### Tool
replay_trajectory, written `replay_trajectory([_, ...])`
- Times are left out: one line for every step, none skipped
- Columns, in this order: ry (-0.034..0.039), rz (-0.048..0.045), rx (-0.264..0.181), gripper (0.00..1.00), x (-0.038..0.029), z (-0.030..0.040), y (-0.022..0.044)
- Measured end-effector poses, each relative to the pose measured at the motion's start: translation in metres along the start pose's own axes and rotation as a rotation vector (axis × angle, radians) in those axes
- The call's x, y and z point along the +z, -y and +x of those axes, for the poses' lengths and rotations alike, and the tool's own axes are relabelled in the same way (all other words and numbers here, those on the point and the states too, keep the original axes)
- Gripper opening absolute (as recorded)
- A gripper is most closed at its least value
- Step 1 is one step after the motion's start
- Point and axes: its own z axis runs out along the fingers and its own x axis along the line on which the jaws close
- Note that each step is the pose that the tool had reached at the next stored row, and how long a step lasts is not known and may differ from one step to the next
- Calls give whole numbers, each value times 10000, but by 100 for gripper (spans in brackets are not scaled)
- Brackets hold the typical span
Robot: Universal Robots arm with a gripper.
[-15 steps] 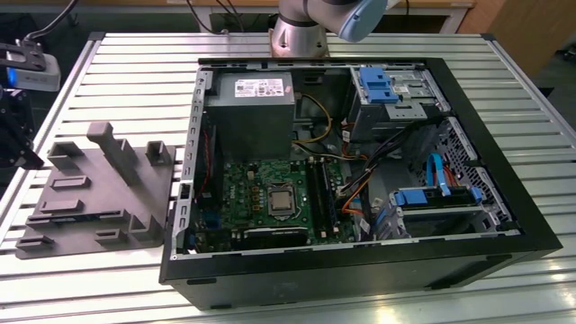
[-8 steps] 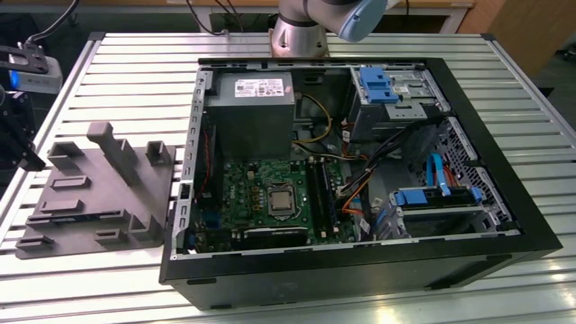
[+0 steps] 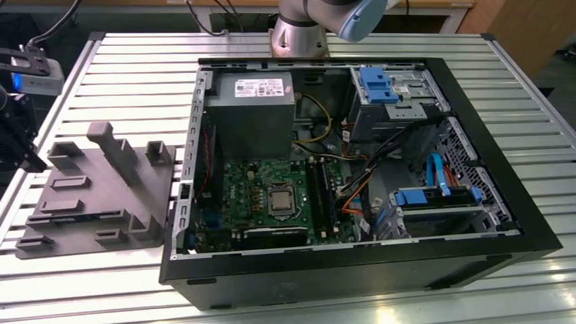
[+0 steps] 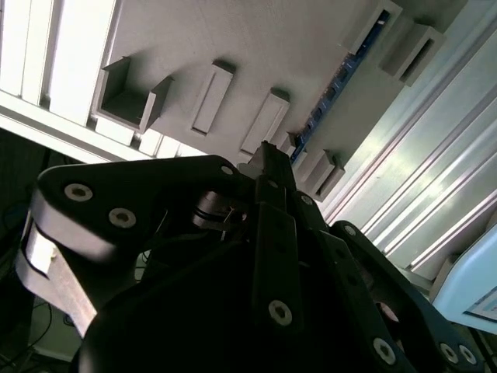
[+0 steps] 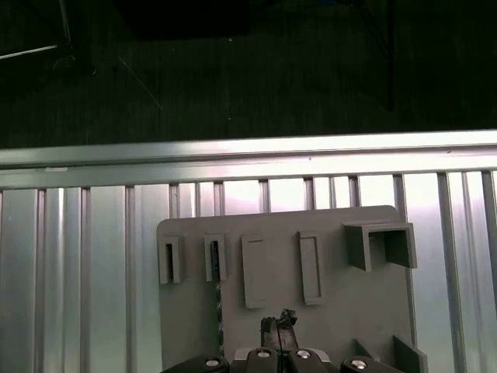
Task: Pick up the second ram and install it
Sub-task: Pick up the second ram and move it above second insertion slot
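Observation:
The second ram (image 5: pixel 220 315) stands on edge in the grey holder tray (image 5: pixel 349 311), a thin dark strip running from one of the tray's slots. In the second wrist view the ram (image 4: pixel 326 109) is a dark bluish strip between the moulded blocks. My gripper (image 5: pixel 279 330) hovers above the tray, a little to one side of the stick and apart from it. Its fingertips (image 4: pixel 268 155) are together with nothing between them. In the exterior view the tray (image 3: pixel 99 196) lies to the left of the open computer case (image 3: pixel 360 263).
The case holds a green motherboard (image 3: pixel 261 182) with black memory slots (image 3: pixel 320 192), a power supply (image 3: pixel 250 111), blue drive brackets and loose cables. The slatted metal table's edge (image 5: pixel 248 151) runs just beyond the tray, with dark floor past it. Dark wrist hardware (image 3: pixel 23 121) hangs at the exterior view's left edge.

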Motion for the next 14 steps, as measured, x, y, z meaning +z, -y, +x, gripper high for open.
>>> replay_trajectory([-1, 0, -9, 11, 5, 0, 0])
replay_trajectory([-1, 0, -17, 11, 9, 0, 0])
replay_trajectory([-2, -1, -27, 11, 14, 0, 1])
replay_trajectory([-2, -1, -36, 11, 18, 1, 1])
replay_trajectory([-2, -1, -45, 11, 23, 0, 1])
replay_trajectory([-3, -1, -55, 11, 28, 0, 1])
replay_trajectory([-3, -1, -66, 11, 33, 1, 2])
replay_trajectory([-3, 0, -76, 11, 39, 1, 2])
replay_trajectory([-5, -2, -86, 11, 44, 1, 2])
replay_trajectory([-5, -1, -96, 11, 50, 1, 2])
replay_trajectory([-5, -1, -106, 11, 56, 1, 3])
replay_trajectory([-6, -2, -116, 11, 61, 1, 3])
replay_trajectory([-7, -3, -127, 11, 66, 1, 3])
replay_trajectory([-8, -4, -137, 11, 70, 2, 3])
